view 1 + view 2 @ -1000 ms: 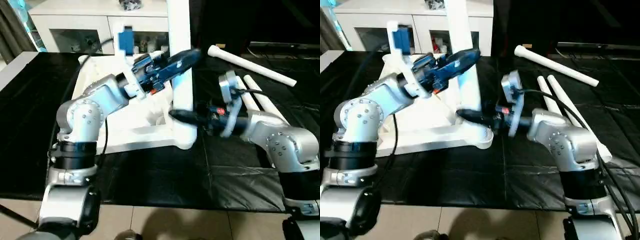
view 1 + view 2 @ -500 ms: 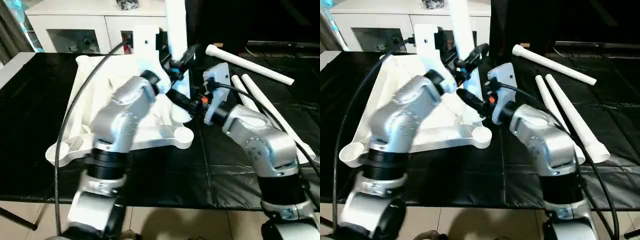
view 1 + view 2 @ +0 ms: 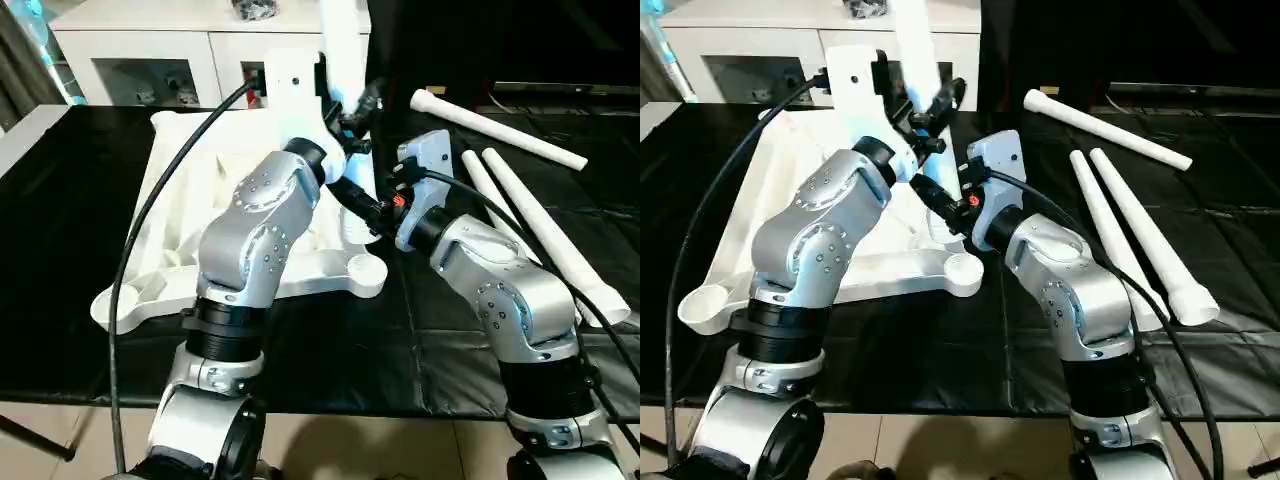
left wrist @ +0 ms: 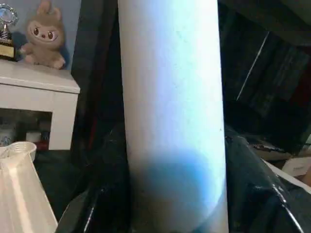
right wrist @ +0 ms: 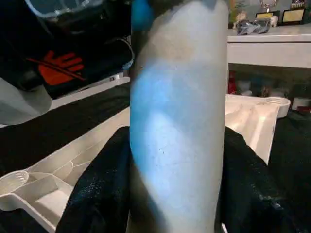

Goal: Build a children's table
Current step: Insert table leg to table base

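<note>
The white table top (image 3: 178, 245) lies underside up on the black-covered bench. One white leg (image 3: 345, 60) stands upright over its near right part, the lower end just behind the corner socket (image 3: 365, 272); I cannot tell whether it is seated. My left gripper (image 3: 352, 112) is shut on the leg high up, with the leg (image 4: 170, 97) pressed between its black fingers (image 4: 99, 194). My right gripper (image 3: 362, 205) is shut on the same leg (image 5: 177, 121) low down, near the ribbed underside.
Three loose white legs lie to the right: one crosswise at the back (image 3: 500, 125), two side by side (image 3: 545, 235) running toward the front edge. A white cabinet with glass doors (image 3: 150, 50) stands behind. A black cable (image 3: 140, 225) arcs over the table top.
My left arm has swung from reaching in sideways to standing upright under the leg, and its fingers have closed in on it. The right gripper has moved back with the leg's lower end.
</note>
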